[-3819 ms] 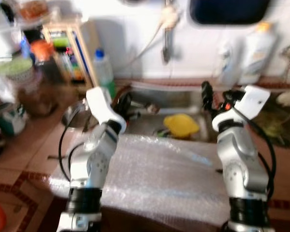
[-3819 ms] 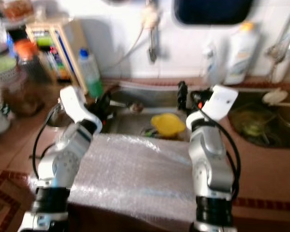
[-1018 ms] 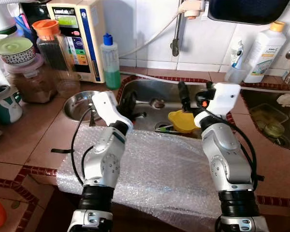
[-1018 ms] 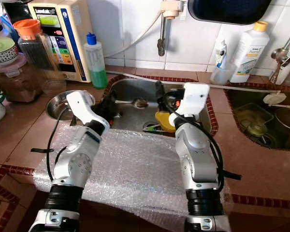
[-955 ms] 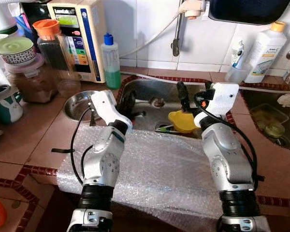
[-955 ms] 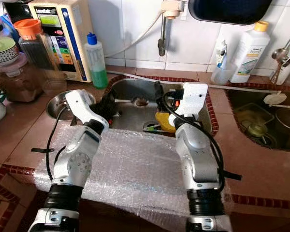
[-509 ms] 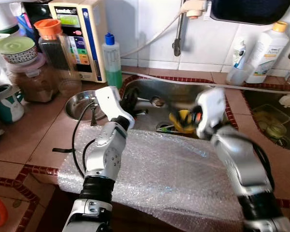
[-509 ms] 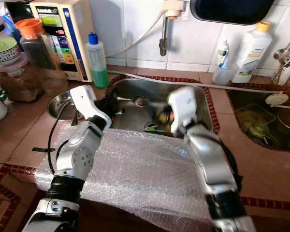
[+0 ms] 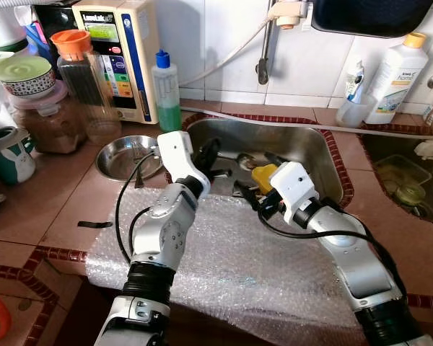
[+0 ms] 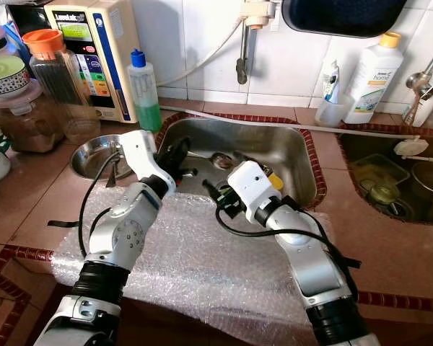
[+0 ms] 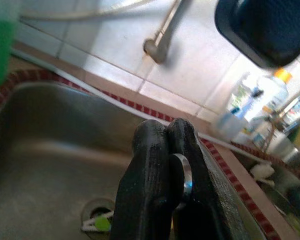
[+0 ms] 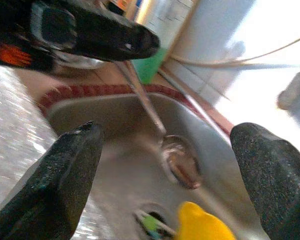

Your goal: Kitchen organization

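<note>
My left gripper (image 9: 209,149) reaches over the left rim of the steel sink (image 9: 325,144). It is shut on the handle of a metal spoon (image 12: 177,160), whose bowl hangs low in the basin. In the left wrist view the fingers (image 11: 162,150) press together with a strip of metal between them. My right gripper (image 9: 250,196) is open at the sink's front edge, pointing toward the left gripper and holding nothing. Its two fingertips (image 12: 80,150) stand wide apart on either side of the spoon. A yellow cup (image 9: 263,175) lies in the sink by the drain.
Bubble wrap (image 9: 231,267) covers the counter in front of the sink. A steel bowl (image 9: 126,155), a green soap bottle (image 9: 166,90) and jars (image 9: 54,119) stand to the left. The tap (image 9: 263,65) hangs above. A white bottle (image 9: 397,68) and a second basin (image 9: 404,180) are to the right.
My right arm has swung down and to the left, from raised over the sink's right side to low at the sink's front edge. The left gripper has shifted slightly right over the sink.
</note>
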### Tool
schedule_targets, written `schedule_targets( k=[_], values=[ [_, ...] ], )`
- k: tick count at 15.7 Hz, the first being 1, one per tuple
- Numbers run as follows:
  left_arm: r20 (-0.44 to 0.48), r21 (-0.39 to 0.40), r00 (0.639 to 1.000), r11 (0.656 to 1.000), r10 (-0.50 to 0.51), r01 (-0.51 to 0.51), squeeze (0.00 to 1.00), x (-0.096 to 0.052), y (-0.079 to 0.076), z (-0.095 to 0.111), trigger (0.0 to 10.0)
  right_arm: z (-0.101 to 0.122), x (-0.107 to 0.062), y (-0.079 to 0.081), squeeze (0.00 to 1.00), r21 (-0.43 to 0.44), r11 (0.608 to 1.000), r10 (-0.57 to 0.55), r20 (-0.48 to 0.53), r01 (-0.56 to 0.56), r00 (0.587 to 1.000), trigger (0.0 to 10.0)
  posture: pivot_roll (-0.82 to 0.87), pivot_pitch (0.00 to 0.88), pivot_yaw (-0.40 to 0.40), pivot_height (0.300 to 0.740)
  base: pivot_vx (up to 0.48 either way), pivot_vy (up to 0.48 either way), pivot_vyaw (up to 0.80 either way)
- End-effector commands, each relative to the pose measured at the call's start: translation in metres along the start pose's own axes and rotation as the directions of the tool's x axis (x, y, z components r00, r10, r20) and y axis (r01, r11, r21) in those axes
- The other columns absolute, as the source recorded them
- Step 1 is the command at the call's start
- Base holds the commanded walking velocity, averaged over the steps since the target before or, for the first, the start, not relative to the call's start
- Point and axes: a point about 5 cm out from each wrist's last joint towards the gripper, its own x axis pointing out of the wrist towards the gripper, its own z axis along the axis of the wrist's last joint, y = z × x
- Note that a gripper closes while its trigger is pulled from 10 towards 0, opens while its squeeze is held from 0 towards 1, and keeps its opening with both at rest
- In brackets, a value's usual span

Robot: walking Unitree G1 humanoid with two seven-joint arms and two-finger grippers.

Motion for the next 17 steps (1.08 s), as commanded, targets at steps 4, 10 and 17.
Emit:
schedule_targets(
  k=[4, 10, 17],
  values=[
    [0.017, -0.022, 0.985, 0.984, -0.174, 0.174, 0.0, 0.012, -0.053, 0.013, 10.0, -0.002, 0.013, -0.002, 0.0, -0.131, 0.988, -0.086, -0.016, 0.083, 0.996, 10.0, -0.05, 0.0, 0.034, 0.74, 0.0, 0.0, 0.0],
    [0.008, -0.042, 0.983, 0.982, -0.182, 0.182, 0.0, 0.008, -0.06, 0.01, 10.0, -0.02, 0.024, 0.007, 0.0, -0.166, 0.982, -0.098, -0.069, 0.085, 0.993, 10.0, -0.04, 0.0, 0.01, 0.74, 0.0, 0.0, 0.0],
    [-0.057, -0.056, 0.975, 0.976, -0.215, 0.212, 0.0, 0.004, -0.066, 0.0, 10.0, -0.024, 0.033, -0.019, 0.0, -0.246, 0.937, -0.269, -0.054, 0.248, 0.962, 0.0, -0.04, 0.0, -0.001, 0.74, 0.0, 0.0, 0.0]
  ],
)
